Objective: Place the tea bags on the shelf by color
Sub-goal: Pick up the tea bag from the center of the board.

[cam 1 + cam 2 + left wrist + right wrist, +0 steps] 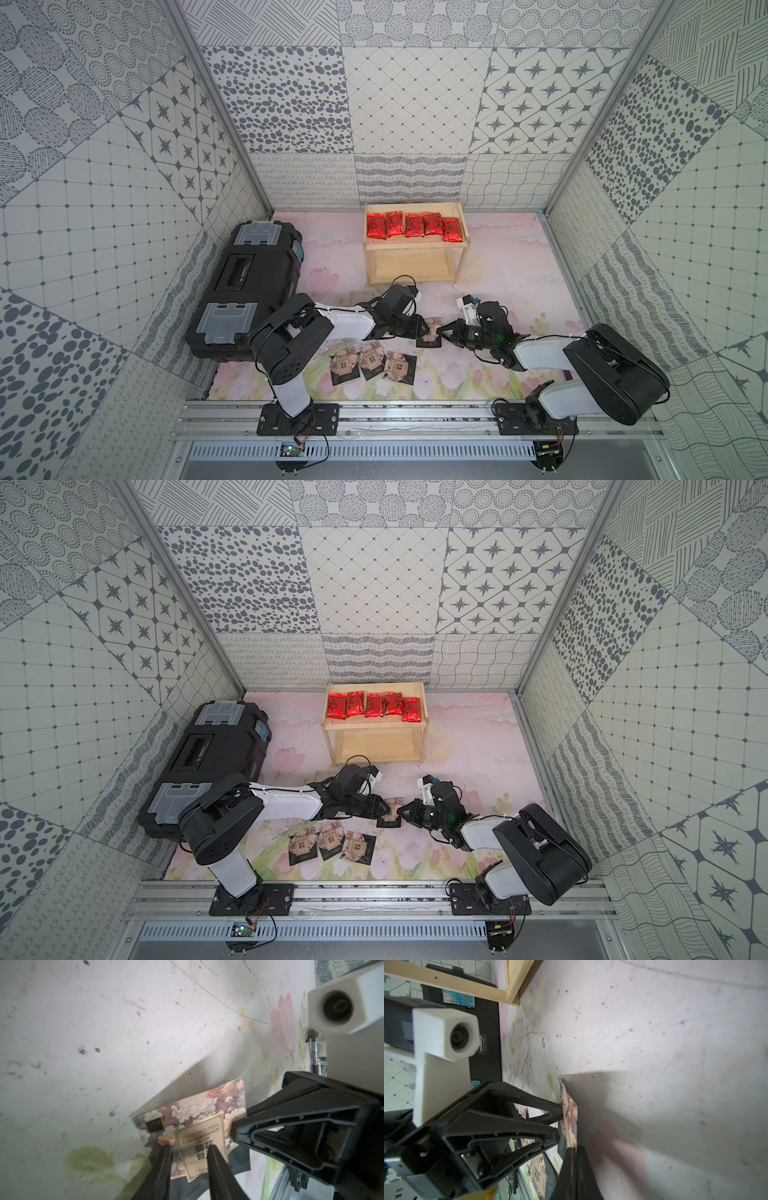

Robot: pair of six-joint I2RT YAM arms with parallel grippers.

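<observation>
I see glossy red foil sachets [414,225], a bare pale-wood shelf [411,245], a matt printed black sachet [197,1109], a matt plastic toolbox [249,270].

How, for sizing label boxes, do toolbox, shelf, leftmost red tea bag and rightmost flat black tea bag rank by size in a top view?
1. toolbox
2. shelf
3. rightmost flat black tea bag
4. leftmost red tea bag; camera nearness makes 3–4 unsure.
</observation>
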